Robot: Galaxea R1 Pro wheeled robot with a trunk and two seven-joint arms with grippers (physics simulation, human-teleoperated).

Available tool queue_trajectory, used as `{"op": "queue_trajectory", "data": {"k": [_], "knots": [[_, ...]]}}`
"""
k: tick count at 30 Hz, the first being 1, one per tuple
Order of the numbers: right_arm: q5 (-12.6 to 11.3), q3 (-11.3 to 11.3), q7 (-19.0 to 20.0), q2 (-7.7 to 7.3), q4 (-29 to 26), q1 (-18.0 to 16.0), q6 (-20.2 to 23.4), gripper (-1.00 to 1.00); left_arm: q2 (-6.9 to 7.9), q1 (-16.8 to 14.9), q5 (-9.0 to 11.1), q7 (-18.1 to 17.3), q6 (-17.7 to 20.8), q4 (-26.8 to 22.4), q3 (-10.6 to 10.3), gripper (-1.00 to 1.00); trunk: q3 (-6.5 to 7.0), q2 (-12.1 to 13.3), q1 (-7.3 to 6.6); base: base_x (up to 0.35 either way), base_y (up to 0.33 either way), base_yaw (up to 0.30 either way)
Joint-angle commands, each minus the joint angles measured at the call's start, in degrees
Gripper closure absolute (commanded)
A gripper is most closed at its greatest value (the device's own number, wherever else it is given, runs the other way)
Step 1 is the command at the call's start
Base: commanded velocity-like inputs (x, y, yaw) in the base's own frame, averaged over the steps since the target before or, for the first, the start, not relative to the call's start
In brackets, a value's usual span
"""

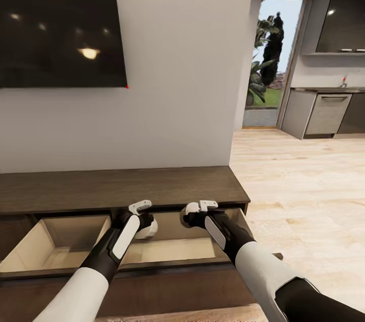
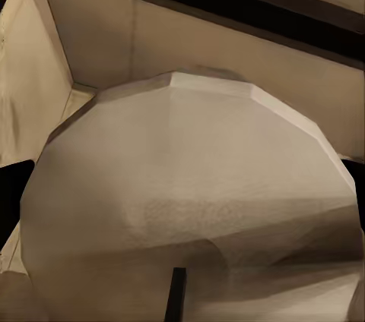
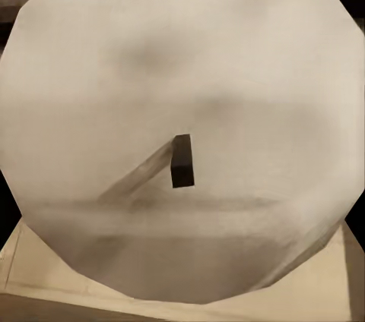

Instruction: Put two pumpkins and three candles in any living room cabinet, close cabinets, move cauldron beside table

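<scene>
Left end effector (image 1: 143, 220) gripping candle (image 1: 148, 228), over open cabinet (image 1: 121, 187) drawer

Two arms reach over the cabinet (image 1: 121, 187): white upper shells, black forearms each with a white inlaid strip, black wrists. The left gripper (image 1: 141, 206) and right gripper (image 1: 203, 206) end in black fingers.
</scene>
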Motion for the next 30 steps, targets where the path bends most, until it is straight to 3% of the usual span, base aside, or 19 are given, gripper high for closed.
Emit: {"op": "queue_trajectory", "data": {"k": [1,7,27,30], "knots": [[-0.5,0.2,-0.5,0.00,-0.1,0.0,0.2,1.00,0.02,0.0,0.5,0.5,0.0,-0.1,-0.1,1.00,-0.29,-0.1,0.01,0.000,0.000,0.199],[-0.5,0.2,-0.4,0.00,-0.2,0.0,0.2,1.00,0.02,0.0,0.5,0.5,0.0,0.0,-0.1,1.00,-1.62,-0.1,0.16,0.000,0.000,0.093],[-0.5,0.3,-0.4,0.00,-0.1,0.0,0.5,1.00,0.04,0.0,0.5,0.0,0.0,0.0,-0.1,1.00,-1.62,-0.1,0.16,0.069,0.000,0.002],[-0.5,0.6,-0.5,0.00,-0.1,0.0,2.3,1.00,0.08,0.0,0.5,0.0,0.0,0.0,-0.1,1.00,-1.62,-0.1,0.16,0.066,0.000,0.000]]}}
